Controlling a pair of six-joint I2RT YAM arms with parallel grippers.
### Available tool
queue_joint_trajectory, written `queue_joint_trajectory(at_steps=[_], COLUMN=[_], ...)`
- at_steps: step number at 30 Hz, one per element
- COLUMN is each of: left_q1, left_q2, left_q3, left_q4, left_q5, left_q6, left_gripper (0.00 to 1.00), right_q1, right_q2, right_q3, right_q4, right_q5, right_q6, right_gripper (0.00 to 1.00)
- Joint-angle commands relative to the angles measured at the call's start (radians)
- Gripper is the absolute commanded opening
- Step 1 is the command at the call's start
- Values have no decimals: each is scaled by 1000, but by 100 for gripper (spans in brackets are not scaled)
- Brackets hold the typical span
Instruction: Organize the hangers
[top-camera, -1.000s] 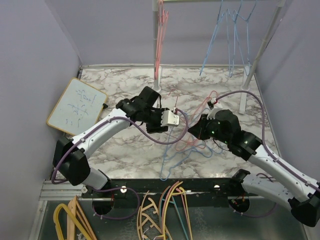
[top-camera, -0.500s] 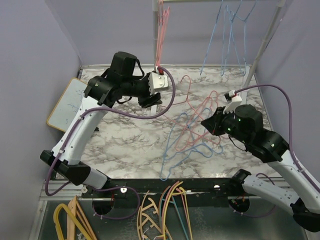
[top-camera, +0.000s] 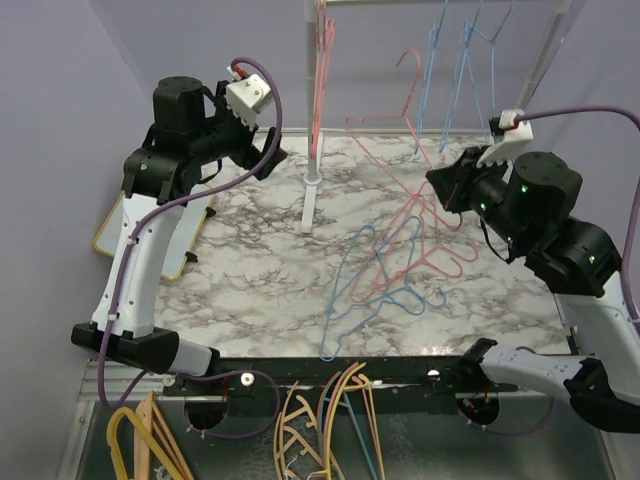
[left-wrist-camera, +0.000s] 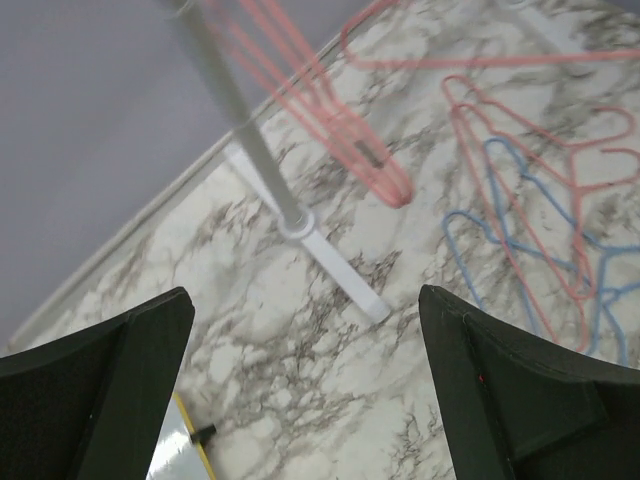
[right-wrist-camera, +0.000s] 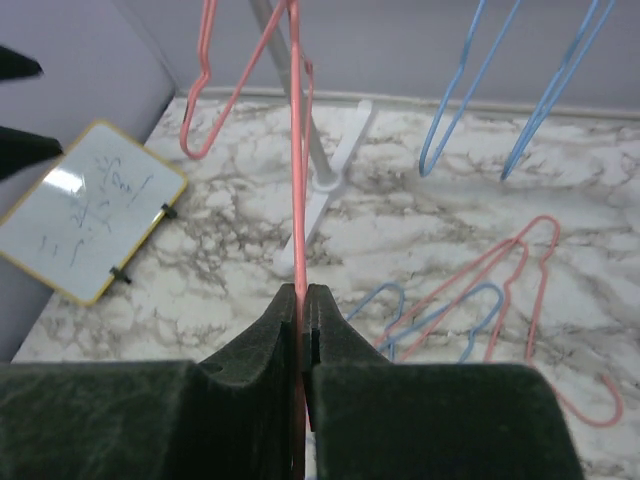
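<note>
Marble tabletop (top-camera: 250, 260) under lilac walls, white rack post (top-camera: 311, 190) at the back, rail (top-camera: 370, 3) across the very top. Over on the right, right gripper (top-camera: 447, 188) up off the surface, fingers pressed together on one wire of a pink hanger (right-wrist-camera: 297, 150). From the wrist view, thin wire rising straight out of the pinch. Long axis running from the fingers up and away toward the rail, hook end uppermost and farthest from the grip. Hook hanging in air between the pink hangers on the rail (top-camera: 322, 60) to its left and the blue ones (top-camera: 465, 70) to its right. Not over the rail yet, by the look of it.

High on the far left, left gripper (top-camera: 258, 152), fingers spread wide, nothing between them, well apart from the held hanger. Down below, loose pile of pink and blue hangers (top-camera: 385, 275) lying flat and tangled, nearer the right arm.

Next move, most likely: carry the hook left and up to the pink group, then lower it over the rail. Right arm's job, already holding. Left arm nearer that pink group, though, and free to steady. Risk: hook turned the wrong way, or snagging a blue neighbour.
</note>
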Motion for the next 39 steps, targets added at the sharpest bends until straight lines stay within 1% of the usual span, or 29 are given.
queue_joint_trajectory(at_steps=[1, 2, 5, 6, 11, 15, 19, 22, 25, 29, 33, 39], left_q1=[53, 66, 98, 101, 107, 107, 106, 107, 107, 106, 106, 82], left_q2=[-26, -35, -67, -77, -129, -171, -209, -228, -235, -233, -200, -181], left_q3=[-167, -194, -282, -310, -456, -576, -683, -725, -746, -769, -798, -838], left_q4=[192, 185, 153, 141, 108, 102, 109, 110, 94, 69, 53, 44], left_q5=[-384, -361, -205, -184, -230, -235, -239, -234, -181, -130, -151, -190], left_q6=[-281, -281, -226, -201, -113, -75, -60, -55, -38, -7, -3, 17], left_gripper=[99, 99, 99, 99, 99, 99, 99, 99, 99, 99, 99, 99], right_q1=[5, 5, 5, 6, 5, 5, 5, 6, 5, 5, 6, 7], right_q2=[148, 186, 285, 312, 422, 533, 566, 582, 641, 708, 760, 775], right_q3=[220, 262, 355, 375, 449, 538, 524, 505, 543, 568, 558, 505], right_q4=[17, 26, 72, 94, 209, 235, 350, 425, 422, 407, 380, 379], right_q5=[143, 161, 239, 256, 277, 284, 313, 317, 324, 293, 268, 184], right_q6=[-126, -144, -211, -233, -320, -359, -408, -436, -453, -438, -415, -364], right_gripper=[1, 1, 1, 1, 1, 1, 1, 1, 1, 1, 1, 1])
